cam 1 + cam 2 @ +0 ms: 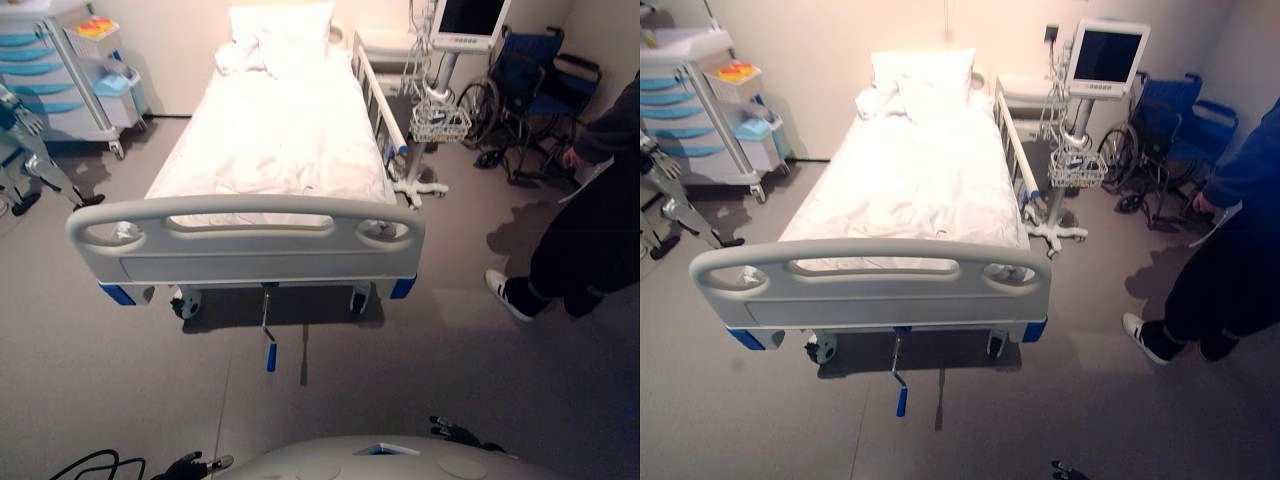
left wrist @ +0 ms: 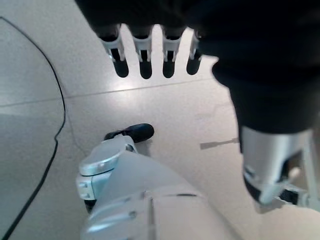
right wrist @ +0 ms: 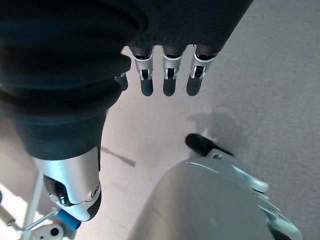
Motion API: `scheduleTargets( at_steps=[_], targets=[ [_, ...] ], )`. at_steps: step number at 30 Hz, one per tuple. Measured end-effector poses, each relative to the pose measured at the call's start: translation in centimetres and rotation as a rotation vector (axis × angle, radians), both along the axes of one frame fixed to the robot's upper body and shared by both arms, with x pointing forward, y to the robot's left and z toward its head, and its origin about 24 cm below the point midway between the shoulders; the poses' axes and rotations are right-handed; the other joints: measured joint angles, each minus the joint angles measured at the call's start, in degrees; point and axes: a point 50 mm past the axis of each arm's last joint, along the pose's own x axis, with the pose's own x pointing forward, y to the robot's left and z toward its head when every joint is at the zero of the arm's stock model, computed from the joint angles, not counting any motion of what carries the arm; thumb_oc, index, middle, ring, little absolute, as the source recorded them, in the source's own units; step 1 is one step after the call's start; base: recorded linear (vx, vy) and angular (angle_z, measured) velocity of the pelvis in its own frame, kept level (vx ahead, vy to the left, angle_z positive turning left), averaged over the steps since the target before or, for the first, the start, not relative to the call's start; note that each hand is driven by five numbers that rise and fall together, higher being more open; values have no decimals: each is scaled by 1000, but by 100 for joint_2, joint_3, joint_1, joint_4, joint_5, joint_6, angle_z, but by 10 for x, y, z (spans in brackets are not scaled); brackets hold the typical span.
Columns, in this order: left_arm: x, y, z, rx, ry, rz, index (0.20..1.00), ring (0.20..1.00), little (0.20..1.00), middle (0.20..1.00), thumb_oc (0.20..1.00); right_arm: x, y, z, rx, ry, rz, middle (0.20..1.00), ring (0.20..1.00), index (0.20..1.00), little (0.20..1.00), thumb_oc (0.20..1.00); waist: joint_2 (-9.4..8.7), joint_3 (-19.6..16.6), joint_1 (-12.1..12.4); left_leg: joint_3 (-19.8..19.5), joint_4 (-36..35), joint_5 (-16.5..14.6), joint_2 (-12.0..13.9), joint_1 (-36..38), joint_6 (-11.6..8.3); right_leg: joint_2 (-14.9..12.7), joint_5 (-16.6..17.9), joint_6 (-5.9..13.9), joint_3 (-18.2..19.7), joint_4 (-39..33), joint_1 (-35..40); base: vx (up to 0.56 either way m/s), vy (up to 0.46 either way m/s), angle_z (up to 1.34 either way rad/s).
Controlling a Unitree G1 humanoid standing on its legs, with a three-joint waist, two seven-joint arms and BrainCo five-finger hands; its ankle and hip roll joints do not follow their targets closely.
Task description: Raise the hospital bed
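While both robot hands hang empty, left robot hand (image 2: 150,55) and right robot hand (image 3: 167,75) fingers straight, relaxed, hospital bed (image 1: 270,150) stands ahead, crank handle (image 1: 269,345) under footboard (image 1: 245,240), untouched. Risks: low reach tips balance; person (image 1: 590,220) near right side.
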Motion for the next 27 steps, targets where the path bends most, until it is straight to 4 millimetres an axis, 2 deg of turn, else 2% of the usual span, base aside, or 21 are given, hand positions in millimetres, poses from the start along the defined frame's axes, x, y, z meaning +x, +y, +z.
scheduleTargets(
  at_steps=[1, 2, 3, 4, 5, 6, 9, 12, 14, 17, 19, 22, 27],
  targets=[
    [14, 1, 2, 12, -36, -1, 1000, 1000, 1000, 1000, 1000, 16, 2, 4, 0, -46, 10, 1000, 1000, 1000, 1000, 1000, -40, 165, 1, -12, 42, 61, -3, -200, 26, -6, 27, 1, 1, 100, -221, -99, -13, -3],
    [28, -1, 4, 14, -73, -8, 1000, 1000, 1000, 1000, 1000, 23, 2, 6, -1, -67, 13, 1000, 1000, 1000, 1000, 1000, -60, 294, -10, -8, 39, 97, -6, -279, 17, -4, 63, -13, 1, 92, -304, -247, -18, -3],
    [51, -5, 9, 25, -149, -17, 1000, 1000, 1000, 1000, 1000, 40, 2, 12, -12, -117, 25, 1000, 1000, 1000, 1000, 1000, -93, 447, -7, -13, 77, 129, -20, -512, 35, -20, 127, -16, 10, 81, -515, -148, -5, 1],
    [68, -14, 12, 14, -222, -51, 1000, 1000, 1000, 1000, 1000, 50, 1, 16, -23, -149, 30, 1000, 1000, 1000, 1000, 1000, -77, 564, 27, -35, 89, 195, -32, -634, 39, -38, 193, -40, -8, 88, -614, -203, -4, 19],
    [96, -26, 24, -17, -374, -123, 1000, 1000, 1000, 1000, 1000, 59, -6, 24, -41, -206, 37, 1000, 1000, 1000, 1000, 1000, -28, 742, 33, -117, 137, 234, -56, -854, 72, -78, 224, -23, -83, 83, -756, -80, 0, 30],
    [109, -29, 29, -14, -430, -127, 1000, 1000, 1000, 1000, 1000, 77, -9, 32, -58, -263, 21, 1000, 1000, 1000, 1000, 1000, 8, 933, 7, -180, 133, 266, -81, -953, 84, -89, 234, -3, -151, 80, -837, -80, 0, 27],
    [113, -29, 30, -4, -437, -91, 1000, 1000, 1000, 1000, 1000, 100, -9, 44, -77, -348, 8, 1000, 1000, 1000, 1000, 1000, 74, 1239, 11, -185, 193, 266, -87, -1206, 83, -86, 217, 19, -176, 131, -1072, -97, 5, 8],
    [131, -29, 38, 14, -478, -105, 1000, 1000, 1000, 1000, 1000, 132, -7, 63, -87, -459, 10, 1000, 1000, 1000, 1000, 1000, 143, 1799, 37, -233, 219, 345, -91, -1517, 85, -87, 283, -27, -208, 180, -1377, -88, 3, 4],
    [137, -29, 41, 15, -501, -88, 1000, 1000, 1000, 1000, 1000, 143, -4, 70, -81, -501, 5, 1000, 1000, 1000, 1000, 1000, 156, 1969, 57, -234, 205, 348, -89, -1533, 84, -85, 290, -38, -204, 176, -1401, -80, 19, 1],
    [163, -29, 53, 46, -539, -109, 1000, 1000, 1000, 1000, 1000, 164, 1, 85, -84, -575, 26, 1000, 1000, 1000, 1000, 1000, 124, 2026, 15, -187, 198, 357, -104, -1802, 98, -94, 271, -4, -164, 255, -1738, -78, 9, -8],
    [195, -41, 74, 19, -669, -118, 1000, 1000, 1000, 1000, 1000, 173, 3, 93, -95, -615, 37, 1000, 1000, 1000, 1000, 1000, 119, 2086, -6, -176, 207, 384, -114, -2000, 112, -103, 299, -26, -138, 300, -1960, -61, 11, -4],
    [225, -54, 98, -12, -790, -131, 1000, 1000, 1000, 1000, 1000, 182, 6, 101, -101, -657, 40, 1000, 1000, 1000, 1000, 1000, 106, 2110, -32, -177, 252, 385, -108, -2321, 113, -99, 302, -30, -122, 351, -2293, -56, 7, -4],
    [244, -59, 115, -18, -859, -123, 1000, 1000, 1000, 1000, 1000, 198, 4, 119, -120, -730, 49, 1000, 1000, 1000, 1000, 1000, 80, 2253, -58, -176, 347, 387, -99, -2827, 110, -96, 321, -53, -102, 447, -2814, -22, 0, -3]
  ],
)
